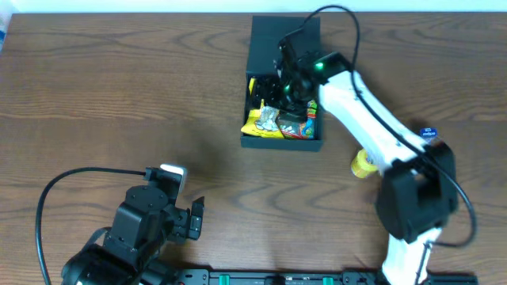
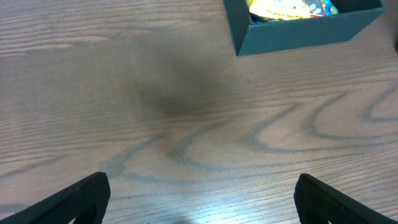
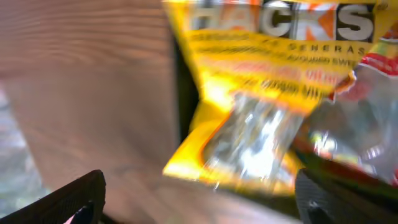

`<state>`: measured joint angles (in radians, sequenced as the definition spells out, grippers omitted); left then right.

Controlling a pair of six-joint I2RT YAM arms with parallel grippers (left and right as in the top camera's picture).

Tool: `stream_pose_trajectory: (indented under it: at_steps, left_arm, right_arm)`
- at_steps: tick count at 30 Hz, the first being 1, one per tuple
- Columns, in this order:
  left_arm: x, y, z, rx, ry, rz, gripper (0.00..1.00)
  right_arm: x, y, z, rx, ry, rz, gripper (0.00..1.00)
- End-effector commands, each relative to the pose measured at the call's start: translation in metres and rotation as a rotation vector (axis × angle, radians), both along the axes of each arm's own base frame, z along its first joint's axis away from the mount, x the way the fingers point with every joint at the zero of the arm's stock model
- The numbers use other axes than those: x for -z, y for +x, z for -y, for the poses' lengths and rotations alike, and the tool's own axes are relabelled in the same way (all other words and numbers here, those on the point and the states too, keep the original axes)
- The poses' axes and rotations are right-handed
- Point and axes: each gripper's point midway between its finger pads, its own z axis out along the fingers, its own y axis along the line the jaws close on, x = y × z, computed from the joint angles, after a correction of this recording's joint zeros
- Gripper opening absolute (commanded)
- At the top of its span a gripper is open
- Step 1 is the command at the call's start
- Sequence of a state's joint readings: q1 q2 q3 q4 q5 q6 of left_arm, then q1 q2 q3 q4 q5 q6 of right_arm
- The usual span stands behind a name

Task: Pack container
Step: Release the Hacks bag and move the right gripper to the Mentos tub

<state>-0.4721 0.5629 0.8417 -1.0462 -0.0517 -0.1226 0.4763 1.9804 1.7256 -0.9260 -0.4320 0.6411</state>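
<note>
The container (image 1: 281, 145) sits on the surface (image 1: 119, 95). Its lid (image 1: 265, 43) lies open behind the container. Snack packets (image 1: 269, 120) lie in the container, piled toward its near wall. The right jaws hang over the container, just above the packets. The left jaws are well in front of the container and off to its left. A small thing (image 1: 362, 164) (partly hidden by the right arm (image 1: 372, 119)) lies on the surface to the right of the container, a bit nearer.
</note>
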Motion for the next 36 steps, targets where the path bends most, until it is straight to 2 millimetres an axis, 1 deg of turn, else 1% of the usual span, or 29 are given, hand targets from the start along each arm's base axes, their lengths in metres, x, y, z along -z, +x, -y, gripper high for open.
stream_pose_trajectory:
  at_steps: [1, 7, 12, 15, 18, 20, 22, 23, 26, 29, 33, 36]
  left_arm:
    - [0.001, 0.0, -0.001, 0.002, 0.007, 0.002, 0.95]
    - [0.001, 0.0, -0.001, 0.003, 0.007, 0.001, 0.95]
    - [0.001, 0.0, -0.001, 0.002, 0.008, 0.001, 0.96]
    - [0.001, 0.0, -0.001, 0.002, 0.008, 0.001, 0.96]
    - [0.001, 0.0, -0.001, 0.002, 0.008, 0.001, 0.95]
    - [0.001, 0.0, -0.001, 0.002, 0.008, 0.001, 0.96]
    - [0.001, 0.0, -0.001, 0.002, 0.007, 0.002, 0.95]
    - [0.001, 0.0, -0.001, 0.002, 0.008, 0.001, 0.96]
    - [0.001, 0.0, -0.001, 0.002, 0.007, 0.002, 0.96]
    - [0.001, 0.0, -0.001, 0.002, 0.007, 0.002, 0.96]
    - [0.001, 0.0, -0.001, 0.002, 0.007, 0.002, 0.96]
    - [0.001, 0.0, -0.001, 0.002, 0.008, 0.001, 0.96]
  right_arm:
    - [-0.036, -0.011, 0.001, -0.086, 0.014, 0.095, 0.98]
    - [-0.049, -0.022, 0.046, -0.036, -0.174, 0.139, 0.99]
    - [-0.067, -0.039, 0.074, -0.036, -0.26, 0.192, 0.99]
    - [-0.074, -0.054, 0.092, -0.013, -0.297, 0.234, 0.99]
    - [-0.07, -0.076, 0.106, 0.002, -0.3, 0.253, 0.99]
    - [-0.061, -0.095, 0.117, 0.031, -0.298, 0.245, 0.99]
    - [-0.05, -0.11, 0.129, 0.057, -0.314, 0.233, 0.99]
    - [-0.042, -0.119, 0.137, 0.081, -0.333, 0.221, 0.99]
    - [-0.022, -0.137, 0.158, 0.133, -0.388, 0.205, 0.99]
    - [-0.003, -0.146, 0.168, 0.143, -0.408, 0.217, 0.99]
    - [0.02, -0.15, 0.173, 0.156, -0.412, 0.268, 0.99]
    - [0.039, -0.158, 0.179, 0.219, -0.407, 0.257, 0.99]
